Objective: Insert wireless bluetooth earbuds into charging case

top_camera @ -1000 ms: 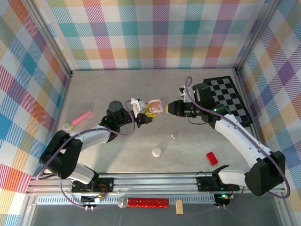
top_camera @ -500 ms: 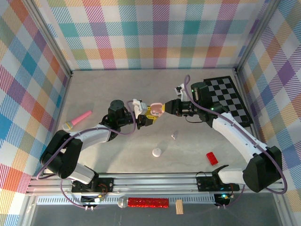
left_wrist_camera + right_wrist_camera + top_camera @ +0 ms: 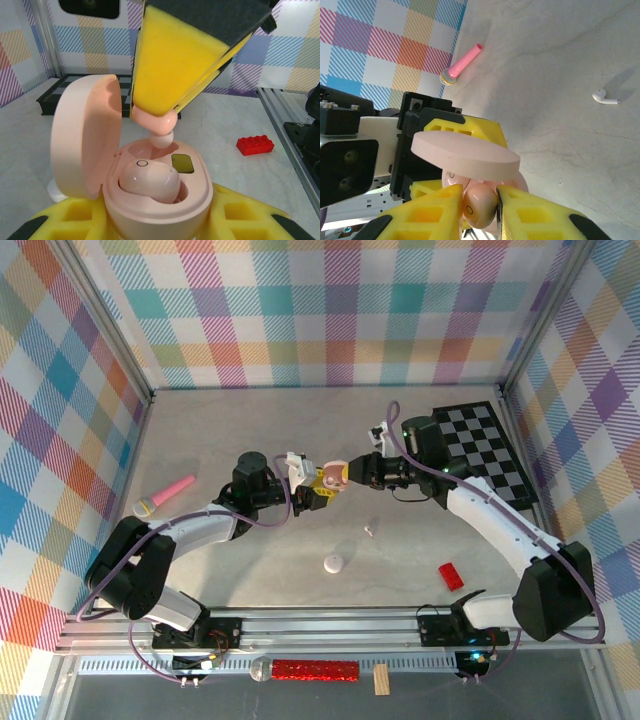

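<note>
Inside plaid-patterned walls (image 3: 320, 310), above a grey stone-look tabletop (image 3: 250, 420), the left gripper (image 3: 318, 490) clamps an open pale pink pebble-shaped plastic charging case (image 3: 155, 212). Its lid (image 3: 85, 140) is swung aside, and one glossy pink earbud (image 3: 147, 180) is already seated. The right gripper (image 3: 480, 212) pinches a second pale pink earbud (image 3: 152, 120) between its yellow pads (image 3: 435, 215), stem pointing down from the tips. The free socket (image 3: 142, 150) lies just below those tips, behind the seated bud, so a short straight lowering along the stem looks due.
</note>
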You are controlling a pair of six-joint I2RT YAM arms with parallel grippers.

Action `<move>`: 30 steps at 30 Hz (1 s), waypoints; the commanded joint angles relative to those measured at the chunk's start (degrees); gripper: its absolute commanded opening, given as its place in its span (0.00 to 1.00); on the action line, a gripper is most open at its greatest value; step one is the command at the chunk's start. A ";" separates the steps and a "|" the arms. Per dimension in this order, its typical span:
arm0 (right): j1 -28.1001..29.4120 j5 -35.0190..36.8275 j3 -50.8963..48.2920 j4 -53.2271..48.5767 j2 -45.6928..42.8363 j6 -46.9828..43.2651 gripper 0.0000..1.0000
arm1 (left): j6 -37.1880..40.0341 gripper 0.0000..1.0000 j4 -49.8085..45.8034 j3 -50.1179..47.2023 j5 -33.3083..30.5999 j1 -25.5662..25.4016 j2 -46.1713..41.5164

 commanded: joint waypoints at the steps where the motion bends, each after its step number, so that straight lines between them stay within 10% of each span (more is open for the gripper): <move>1: -0.20 -1.60 -0.78 1.57 0.33 -0.38 0.23 | 0.49 0.28 1.48 1.65 2.05 -0.53 -0.44; 30: -0.46 4.36 1.03 1.90 -6.03 -6.04 0.51 | -2.84 0.29 7.20 -0.26 1.53 0.62 -1.64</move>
